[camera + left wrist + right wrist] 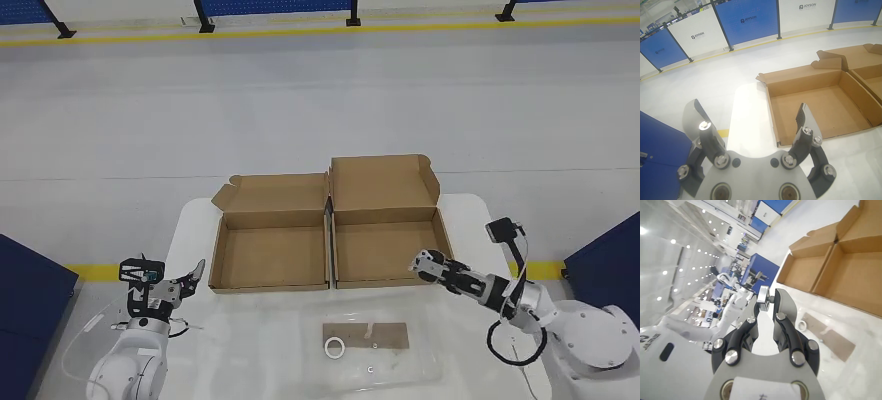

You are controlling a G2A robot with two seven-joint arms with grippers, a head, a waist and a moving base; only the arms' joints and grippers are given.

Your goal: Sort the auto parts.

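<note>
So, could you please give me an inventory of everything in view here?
Cardboard boxes: two, brown, open and empty, side by side at the table's far side.
Cardboard strip: one, brown, flat near the table's front edge.
Ring: one, white, at the strip's end nearer the left arm.
Metal disc part: one, silver, held in the right fingers.
Table: one, white.
Left fingers: open, empty, by the table's edge beside the boxes.
Right fingers: shut on the metal disc part, in front of the boxes.
</note>
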